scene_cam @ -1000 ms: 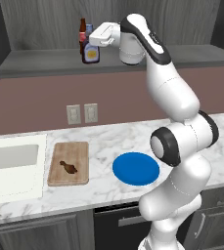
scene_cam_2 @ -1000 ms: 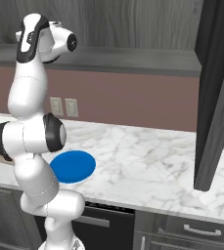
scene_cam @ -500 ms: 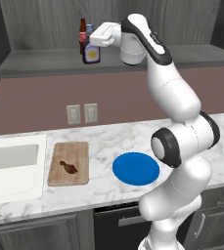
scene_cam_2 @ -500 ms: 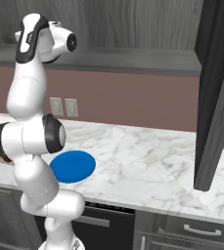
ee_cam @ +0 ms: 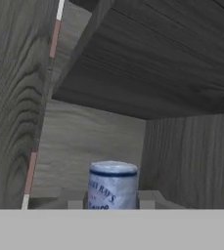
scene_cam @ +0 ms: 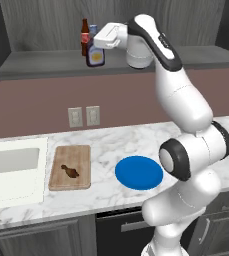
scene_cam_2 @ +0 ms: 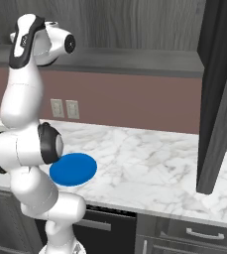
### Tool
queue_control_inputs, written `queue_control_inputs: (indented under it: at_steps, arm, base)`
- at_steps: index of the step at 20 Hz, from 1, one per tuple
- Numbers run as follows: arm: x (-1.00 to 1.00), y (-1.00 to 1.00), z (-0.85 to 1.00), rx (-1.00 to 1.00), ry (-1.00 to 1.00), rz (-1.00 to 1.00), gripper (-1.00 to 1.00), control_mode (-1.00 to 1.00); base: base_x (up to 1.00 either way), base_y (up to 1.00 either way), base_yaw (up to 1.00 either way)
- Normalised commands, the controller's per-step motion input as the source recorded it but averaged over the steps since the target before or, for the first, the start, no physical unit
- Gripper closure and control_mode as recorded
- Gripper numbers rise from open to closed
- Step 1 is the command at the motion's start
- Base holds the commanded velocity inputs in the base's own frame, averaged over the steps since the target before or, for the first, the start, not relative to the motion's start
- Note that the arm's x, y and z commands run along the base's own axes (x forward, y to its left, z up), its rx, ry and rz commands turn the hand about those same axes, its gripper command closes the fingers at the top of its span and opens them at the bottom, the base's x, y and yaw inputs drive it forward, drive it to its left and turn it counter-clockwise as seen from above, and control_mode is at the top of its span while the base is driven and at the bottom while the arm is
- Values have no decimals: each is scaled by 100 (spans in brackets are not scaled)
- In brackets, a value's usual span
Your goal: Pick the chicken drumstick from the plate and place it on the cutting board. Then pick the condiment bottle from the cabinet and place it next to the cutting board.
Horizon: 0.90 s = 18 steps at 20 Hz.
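Observation:
The condiment bottle (scene_cam: 95,55) stands upright on the grey cabinet shelf (scene_cam: 41,67), dark blue with a yellow-orange label. My gripper (scene_cam: 94,42) reaches it from the right and is shut on its neck. In the hand view the pale cap (ee_cam: 112,185) sits between my two fingertips (ee_cam: 77,200). The chicken drumstick (scene_cam: 70,171) lies on the wooden cutting board (scene_cam: 76,154) on the counter. The blue plate (scene_cam: 139,172) lies bare to the right of the board and also shows beside my arm (scene_cam_2: 73,168).
A slim brown bottle (scene_cam: 84,37) with a red label stands just left of and behind the held bottle. A white sink (scene_cam: 11,167) lies left of the board. Wall outlets (scene_cam: 83,116) sit above the counter. A tall dark panel (scene_cam_2: 219,99) rises at right.
My hand and the condiment bottle have shifted slightly to the right, away from the slim bottle. The jaws have closed a touch more. Everything on the counter is as before.

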Motion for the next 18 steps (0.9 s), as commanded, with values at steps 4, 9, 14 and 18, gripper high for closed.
queue_control_inputs:
  at_steps: [4, 9, 14, 18]
  arm:
    - [-37, 0, 0, 0, 0, 0, 100, -100]
    - [-40, 0, 0, 0, 0, 0, 100, -100]
    - [-44, -1, 0, 0, 0, 0, 100, -100]
    - [-44, -5, 0, 0, 0, 0, 100, -100]
  base:
    - [0, 0, 0]
    - [0, 0, 0]
    - [0, 0, 0]
    - [0, 0, 0]
